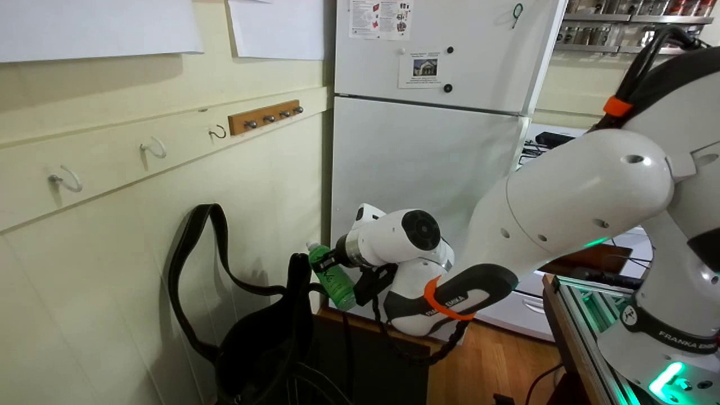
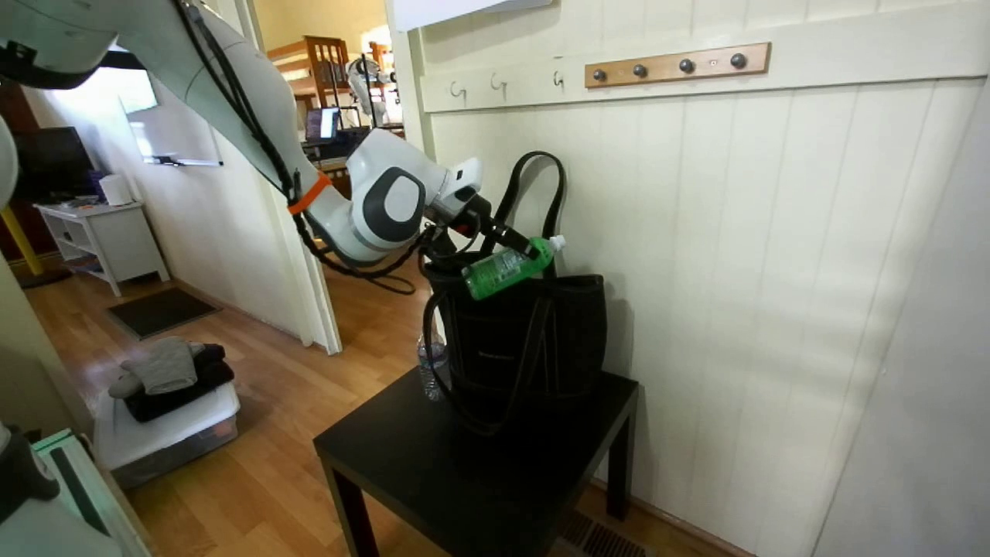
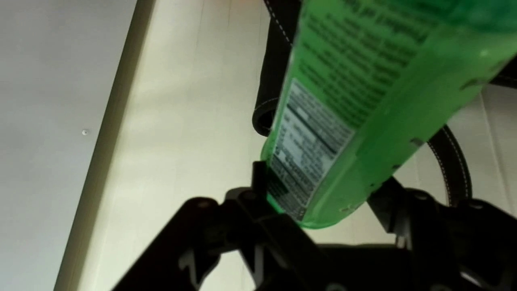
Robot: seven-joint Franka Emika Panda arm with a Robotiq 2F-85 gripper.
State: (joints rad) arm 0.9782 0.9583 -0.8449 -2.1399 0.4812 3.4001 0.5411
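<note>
Gripper (image 3: 321,190) clamped firmly on green bottle (image 2: 503,272), cap end up, body slanting, near top of bag (image 2: 503,333); touching, can't tell. Bag sits on black table (image 2: 472,480), clear bottle (image 2: 431,363) just beside. Peg rack (image 2: 663,69) on wall (image 2: 711,201) behind.

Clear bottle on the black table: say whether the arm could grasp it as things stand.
Probably not: the gripper is closed on the green bottle, and the black bag stands close beside the clear bottle.
</note>
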